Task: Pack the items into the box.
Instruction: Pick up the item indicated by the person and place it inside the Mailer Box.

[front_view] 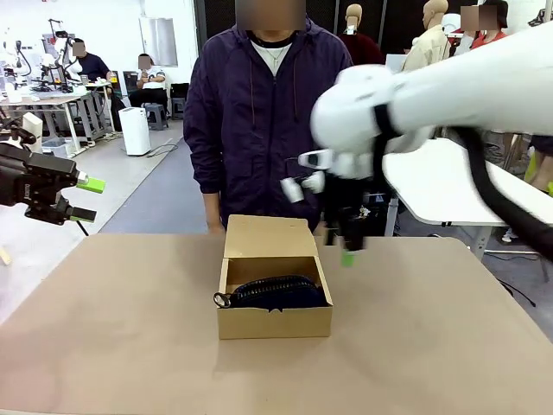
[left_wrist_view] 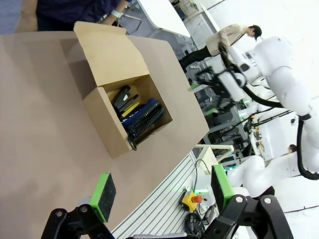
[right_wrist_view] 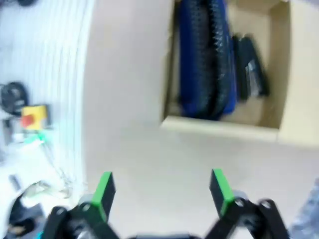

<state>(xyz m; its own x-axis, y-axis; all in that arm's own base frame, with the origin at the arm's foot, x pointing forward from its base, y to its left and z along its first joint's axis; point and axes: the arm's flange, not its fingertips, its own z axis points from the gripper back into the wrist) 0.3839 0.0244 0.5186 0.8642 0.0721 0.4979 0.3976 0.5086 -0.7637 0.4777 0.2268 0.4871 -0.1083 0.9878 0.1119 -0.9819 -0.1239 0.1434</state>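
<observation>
pouch (left_wrist_view: 146,116), stapler (left_wrist_view: 122,95) and knife (left_wrist_view: 130,108) lie inside the box (left_wrist_view: 102,118).

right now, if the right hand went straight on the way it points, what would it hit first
Probably the bare table just beside the box, short of its side wall. The open right hand points down there, though the blurred wrist view leaves depth unclear.

Bright, even room light, only a faint soft shadow around the cardboard box (front_view: 275,322) on the tan table (front_view: 104,346). Front view is crisp, though the right gripper (front_view: 347,246) shows motion blur; the right wrist view is blurred all over, the navy pouch (right_wrist_view: 204,59) soft-edged. Left wrist view sharp, table edge bowing, far background washed white.
</observation>
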